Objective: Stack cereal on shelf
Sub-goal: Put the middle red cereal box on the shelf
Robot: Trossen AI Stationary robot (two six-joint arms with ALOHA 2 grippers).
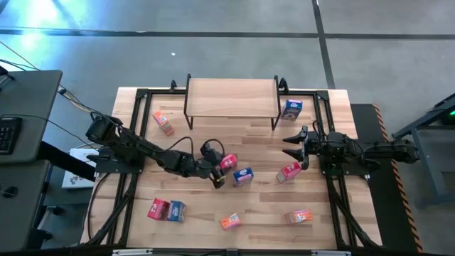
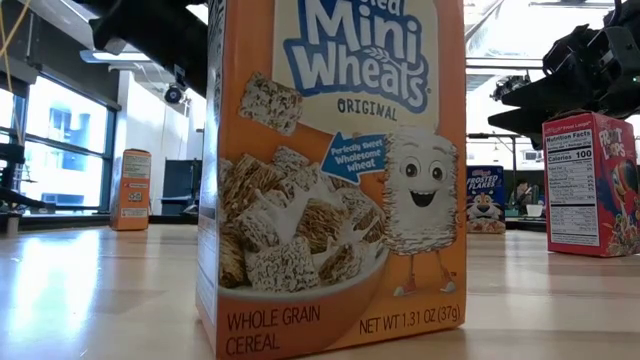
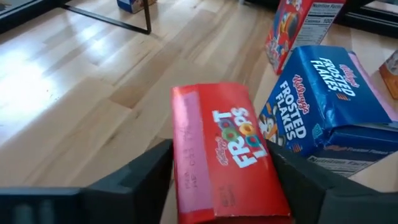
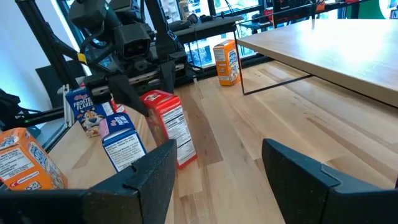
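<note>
Crowding the left gripper (image 3: 217, 180), a blue box (image 3: 326, 106) stands close to the red box (image 3: 224, 155).

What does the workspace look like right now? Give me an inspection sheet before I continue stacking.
Surface: wooden tabletop, boxes scattered across it.
Job's things: shelf at the far edge, no box on top; nine cereal boxes, among them a Froot Loops box, a Frosted Flakes box and a Mini-Wheats box.
Clutter: nothing seen.
Claws: left claw at the Froot Loops box; right claw open, empty, at the table's right side.
Cables: bundle off the table's left edge.
Surroundings: keyboard on a desk at left.
</note>
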